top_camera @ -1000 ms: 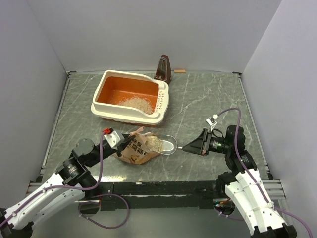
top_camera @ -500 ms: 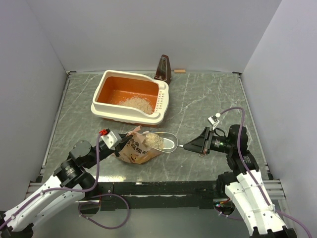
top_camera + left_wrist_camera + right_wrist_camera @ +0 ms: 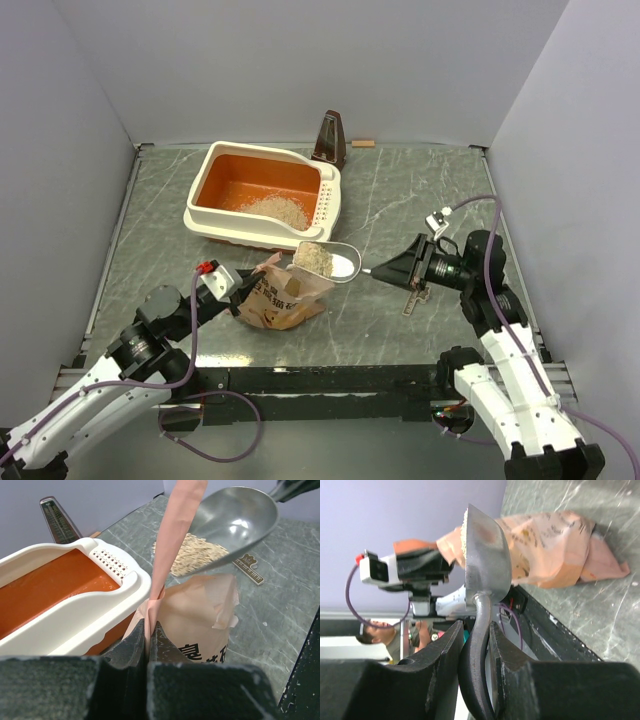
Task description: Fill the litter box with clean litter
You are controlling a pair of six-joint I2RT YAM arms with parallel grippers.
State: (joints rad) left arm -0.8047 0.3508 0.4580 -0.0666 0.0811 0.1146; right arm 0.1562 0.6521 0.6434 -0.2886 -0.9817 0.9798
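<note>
Litter [image 3: 316, 258] sat heaped at the front lip of the scoop [image 3: 338, 263], which hung in the air just above the bag [image 3: 282, 302], and more of it lay piled on the orange floor of the box [image 3: 255, 233], toward its near right corner. The box itself stood at the back left of the tabletop [image 3: 420, 190], slotted rim on its right side. The right hand [image 3: 388, 270] was clamped on the far end of the scoop's handle, bowl held roughly level, a grip that looked chosen for reach and to keep the load from sliding off. The left hand [image 3: 243, 291] was pressed together on a pinch of the bag's top edge, and the wrist view showed that pink flap rising straight up between its fingers [image 3: 132, 645]; my read was that it was propping the bag upright and open. The scoop was close to the box's near right corner but apart from it, with a raised cream rim to cross. The upright flap stood right beside the bowl, so a snag there seemed possible. To the right of the box the tabletop offered plenty of room for a swing. The metronome [image 3: 330, 138] stood close behind the box's back right corner, the one thing to avoid on a long reach.
</note>
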